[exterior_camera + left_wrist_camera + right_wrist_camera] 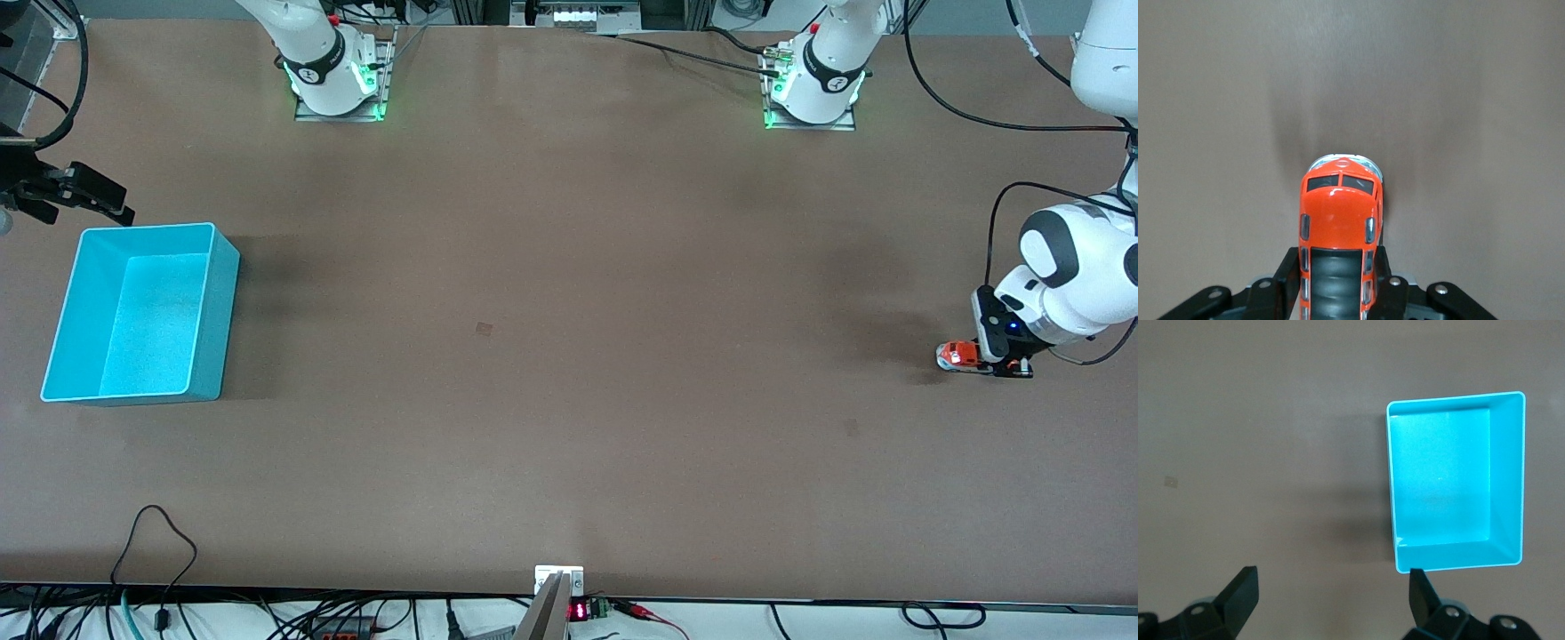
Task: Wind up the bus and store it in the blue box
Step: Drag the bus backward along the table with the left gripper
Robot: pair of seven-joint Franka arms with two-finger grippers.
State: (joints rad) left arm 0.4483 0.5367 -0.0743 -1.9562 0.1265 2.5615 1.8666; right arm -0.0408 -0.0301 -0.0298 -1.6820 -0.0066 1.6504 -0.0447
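Note:
The bus point(956, 356) is a small orange toy with a black roof, at the left arm's end of the table. My left gripper point(987, 360) is shut on its rear sides and holds it low at the table surface. In the left wrist view the bus point(1338, 213) points away between the black fingers point(1288, 270), and the left gripper point(1336, 267) is closed on it. The blue box point(222, 311) stands empty at the right arm's end. My right gripper point(107, 200) hangs open and empty above the table beside the box. The right wrist view shows the box point(1441, 480) and that gripper point(1331, 580).
The two arm bases point(338, 80) point(813, 89) stand along the table edge farthest from the front camera. A small dark mark point(484, 329) lies mid-table. Cables point(160, 533) and a mount point(558, 587) sit at the nearest edge.

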